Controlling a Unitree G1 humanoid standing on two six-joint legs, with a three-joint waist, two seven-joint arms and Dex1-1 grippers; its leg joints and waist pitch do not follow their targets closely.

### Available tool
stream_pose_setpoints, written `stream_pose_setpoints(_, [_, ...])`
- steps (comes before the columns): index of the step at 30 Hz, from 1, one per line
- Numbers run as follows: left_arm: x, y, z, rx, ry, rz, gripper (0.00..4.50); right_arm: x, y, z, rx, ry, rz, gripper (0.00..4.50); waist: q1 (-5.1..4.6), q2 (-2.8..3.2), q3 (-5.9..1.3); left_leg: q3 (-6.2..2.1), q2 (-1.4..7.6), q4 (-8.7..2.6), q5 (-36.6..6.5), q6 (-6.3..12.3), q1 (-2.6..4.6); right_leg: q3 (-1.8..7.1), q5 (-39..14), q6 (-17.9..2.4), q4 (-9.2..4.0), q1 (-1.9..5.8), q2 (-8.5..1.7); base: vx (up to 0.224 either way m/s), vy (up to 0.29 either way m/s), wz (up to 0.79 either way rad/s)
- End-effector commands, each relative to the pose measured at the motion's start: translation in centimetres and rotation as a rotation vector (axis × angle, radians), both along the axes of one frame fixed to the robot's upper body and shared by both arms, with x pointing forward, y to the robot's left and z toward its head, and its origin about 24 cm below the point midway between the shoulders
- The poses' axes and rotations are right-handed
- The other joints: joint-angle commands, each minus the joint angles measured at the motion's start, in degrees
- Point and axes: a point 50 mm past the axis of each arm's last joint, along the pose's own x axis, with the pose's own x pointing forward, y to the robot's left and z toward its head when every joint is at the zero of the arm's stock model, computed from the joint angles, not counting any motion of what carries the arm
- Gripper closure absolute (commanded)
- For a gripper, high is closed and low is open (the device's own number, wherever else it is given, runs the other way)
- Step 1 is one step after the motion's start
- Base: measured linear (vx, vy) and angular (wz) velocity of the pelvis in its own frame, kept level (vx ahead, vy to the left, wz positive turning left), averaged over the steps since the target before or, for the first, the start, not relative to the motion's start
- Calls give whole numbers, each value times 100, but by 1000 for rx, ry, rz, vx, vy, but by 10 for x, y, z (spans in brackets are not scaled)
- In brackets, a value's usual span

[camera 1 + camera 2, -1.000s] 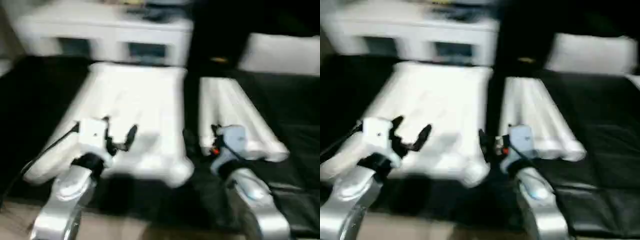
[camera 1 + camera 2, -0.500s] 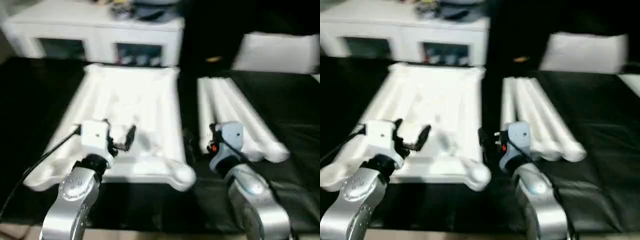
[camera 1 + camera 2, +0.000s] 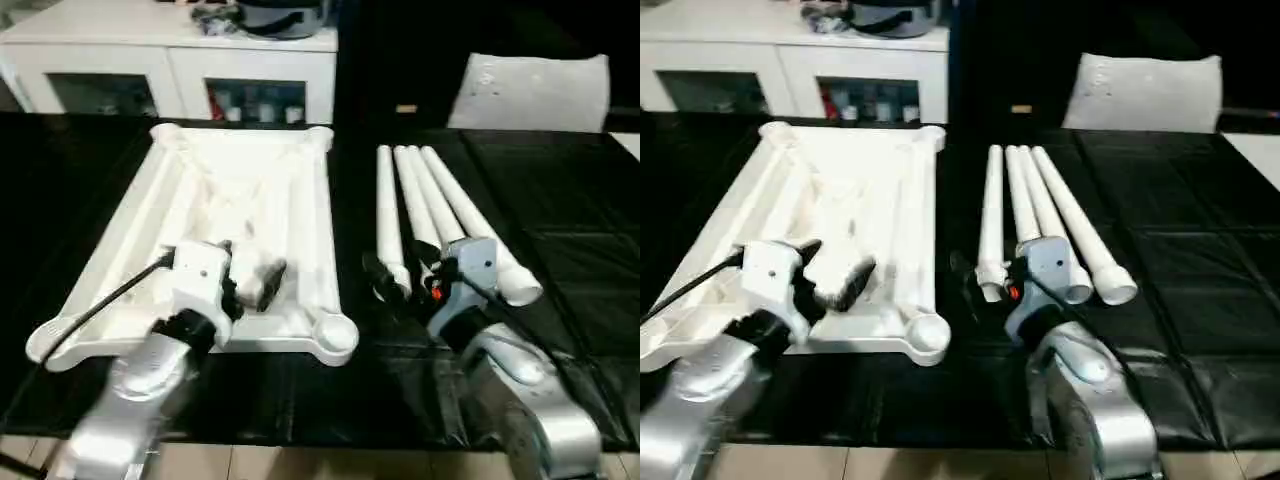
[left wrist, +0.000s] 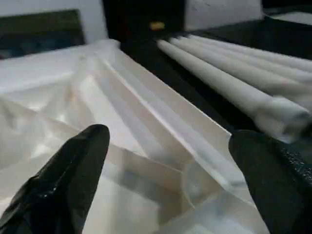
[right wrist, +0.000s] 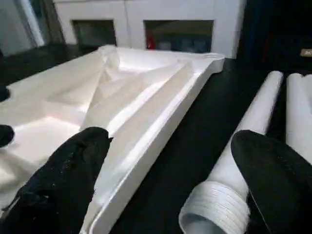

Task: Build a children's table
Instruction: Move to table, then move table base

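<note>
Two silver metal forearms at lower frame; white-housed left pincer (image 3: 255,283) with black cable, grey-blue right pincer (image 3: 400,282), black fingers.

Left gripper (image 3: 248,283) hides tabletop (image 3: 300,190) ribs; cabinet (image 3: 150,60) items indistinct

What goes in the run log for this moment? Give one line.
stage: legs not fitted | tabletop: upside down | four legs: loose beside it | left gripper: open over tabletop | right gripper: open at leg ends

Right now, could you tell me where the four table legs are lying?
In the left eye view, the four legs lie side by side on the black surface, right of the upturned table top, with the right gripper at their near ends.
</note>
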Motion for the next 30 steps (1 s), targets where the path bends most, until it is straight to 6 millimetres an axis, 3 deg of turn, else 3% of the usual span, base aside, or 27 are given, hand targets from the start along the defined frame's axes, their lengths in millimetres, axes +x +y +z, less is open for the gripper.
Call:
stream_pose_setpoints(1, [-1,-8,6,-1,-3,-123,4,-1,2,4,-32,-30,43,1,-7,74,-213,-133,289,-466,-575,-1,-56,343,-524,-753,-456,237,-454,0,0,0])
stream_pose_setpoints(2, [-3,-8,5,9,20,-186,4,-2,1,5,-39,-20,74,1,5,126,-213,-129,287,-460,-519,12,-56,347,-393,-820,-435,244,-461,0,0,0])
stream_pose_setpoints(4, [-4,-7,6,20,43,-248,20,-4,0,6,-41,-9,118,0,14,105,-206,-124,282,-459,-537,28,-55,348,-378,-879,-436,267,-463,0,0,0])
stream_pose_setpoints(6, [-8,-2,6,63,72,-376,20,-11,-2,8,-71,-2,248,0,13,131,-189,-126,281,-459,-584,71,-60,348,-534,-904,-448,292,-475,0,0,0])
stream_pose_setpoints(7, [-9,-1,5,74,84,-408,44,-13,-2,9,-78,1,278,0,24,129,-191,-121,273,-446,-569,98,-55,351,-568,-888,-454,294,-479,0,0,0])
stream_pose_setpoints(12, [-12,-2,-4,150,212,-600,87,-22,-9,4,-122,62,407,0,25,129,-160,-117,297,-467,-588,173,-39,351,-966,-896,-479,263,-485,0,0,0])
stream_pose_setpoints(14, [-9,0,-8,186,235,-628,107,-25,-9,3,-138,81,442,0,16,158,-158,-113,289,-464,-645,147,-33,355,-1102,-886,-486,260,-491,0,0,0])
stream_pose_setpoints(16, [-6,1,-10,207,239,-630,132,-26,-9,3,-146,87,458,0,16,146,-162,-112,284,-462,-691,134,-26,357,-1217,-844,-506,267,-492,0,0,0])
stream_pose_setpoints(19, [9,6,-15,289,226,-649,154,-33,-10,1,-185,137,524,0,29,144,-182,-115,277,-445,-489,184,-32,357,-971,-836,-504,280,-480,0,0,0])
stream_pose_setpoints(24, [20,8,-16,331,235,-668,193,-37,-10,-1,-213,144,548,0,30,137,-210,-120,297,-432,-381,163,-50,355,-617,-1016,-442,311,-519,0,0,0])
stream_pose_setpoints(30, [23,10,-21,361,287,-729,236,-45,-9,-1,-230,171,625,0,39,158,-200,-115,310,-432,-429,188,-34,363,-688,-1060,-464,307,-524,0,0,0])
